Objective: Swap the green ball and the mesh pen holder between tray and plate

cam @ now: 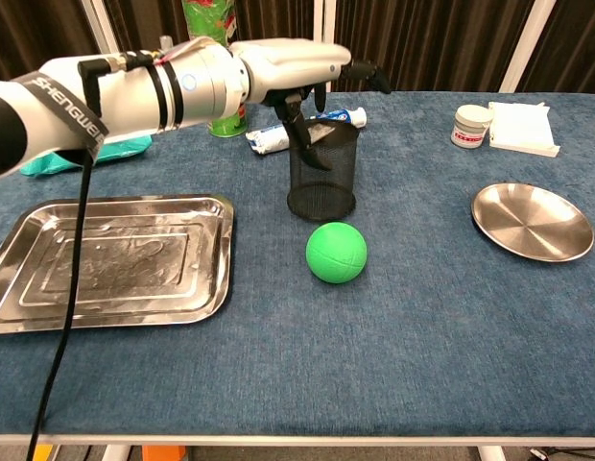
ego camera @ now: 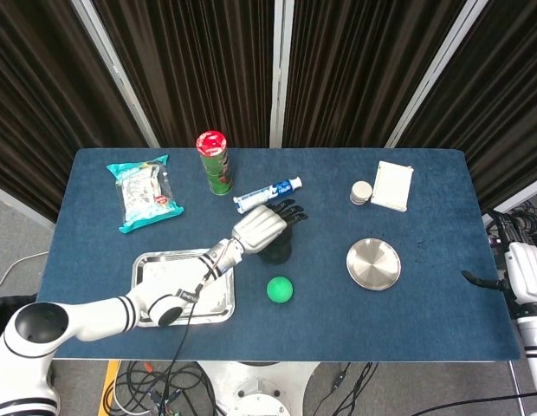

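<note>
The black mesh pen holder (ego camera: 278, 252) (cam: 322, 182) stands upright on the blue cloth, between the steel tray (ego camera: 156, 270) (cam: 106, 259) and the round steel plate (ego camera: 373, 263) (cam: 533, 221). Just in front of it lies the green ball (ego camera: 280, 289) (cam: 336, 252), also on the cloth. My left hand (ego camera: 262, 225) (cam: 288, 62) hovers flat over the holder's mouth. Its fingers reach past the far rim and its thumb dips down outside the holder, on the near side. Tray and plate hold nothing. My right hand (ego camera: 514, 276) shows only partly at the right edge of the head view, away from everything.
Behind the holder lie a toothpaste tube (ego camera: 268, 194) (cam: 269, 139) and a green chips can (ego camera: 215, 162). A snack bag (ego camera: 145, 192) sits back left. A small jar (ego camera: 361, 192) (cam: 470, 126) and a white box (ego camera: 392, 185) (cam: 520, 128) sit back right.
</note>
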Controlling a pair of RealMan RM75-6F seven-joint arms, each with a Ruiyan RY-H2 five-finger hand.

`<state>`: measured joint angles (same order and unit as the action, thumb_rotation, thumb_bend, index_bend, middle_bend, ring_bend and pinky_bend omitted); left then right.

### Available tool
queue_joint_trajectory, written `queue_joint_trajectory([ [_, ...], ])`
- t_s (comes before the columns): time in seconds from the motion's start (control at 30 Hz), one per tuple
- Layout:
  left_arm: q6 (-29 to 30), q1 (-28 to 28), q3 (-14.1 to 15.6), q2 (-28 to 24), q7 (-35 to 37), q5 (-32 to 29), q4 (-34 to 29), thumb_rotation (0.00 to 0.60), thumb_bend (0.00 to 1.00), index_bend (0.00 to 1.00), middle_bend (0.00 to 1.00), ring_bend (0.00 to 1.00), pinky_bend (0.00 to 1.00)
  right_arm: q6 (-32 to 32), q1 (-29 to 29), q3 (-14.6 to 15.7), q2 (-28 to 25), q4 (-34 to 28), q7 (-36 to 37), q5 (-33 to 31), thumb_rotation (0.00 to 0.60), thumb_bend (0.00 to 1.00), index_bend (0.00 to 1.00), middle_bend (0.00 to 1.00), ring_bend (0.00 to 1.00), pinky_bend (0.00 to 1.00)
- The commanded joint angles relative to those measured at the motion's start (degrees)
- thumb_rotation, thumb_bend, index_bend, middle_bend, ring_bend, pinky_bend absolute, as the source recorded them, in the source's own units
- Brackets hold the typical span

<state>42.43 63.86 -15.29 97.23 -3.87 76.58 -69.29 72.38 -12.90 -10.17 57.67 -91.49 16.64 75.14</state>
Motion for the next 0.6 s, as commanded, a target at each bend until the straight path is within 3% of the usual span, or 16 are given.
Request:
queue_joint_trajectory([
  [0.03, 0.59, 0.11, 0.01, -1.05, -1.66, -0.15, -1.68, 0.600, 0.13, 0.12, 0.08, 0.02, 0.32, -0.08, -0.08, 0.01, 0.13, 0.10, 0.10, 0.13, 0.600, 0.03, 0.00, 0.08, 0.00, 0.15],
  [0.47, -8.45, 2.98, 1.02, -1.09, -2.40, -6.97, 1.24, 0.600, 0.13, 0.12, 0.05, 0.00, 0.30, -0.24, -0.21, 0.01, 0.27, 0.14, 0.21, 0.49, 0.600, 0.03, 0.00, 0.08, 0.00, 0.15],
  [0.6, -8.86, 3.31, 1.57, -0.93, -2.69, -7.53, 1.91, 0.600, 0.13, 0.14, 0.11, 0.05, 0.36, -0.53, -0.22, 0.09, 0.43, 0.50, 0.39, 0.36, 0.600, 0.03, 0.00, 0.08, 0.00, 0.15],
])
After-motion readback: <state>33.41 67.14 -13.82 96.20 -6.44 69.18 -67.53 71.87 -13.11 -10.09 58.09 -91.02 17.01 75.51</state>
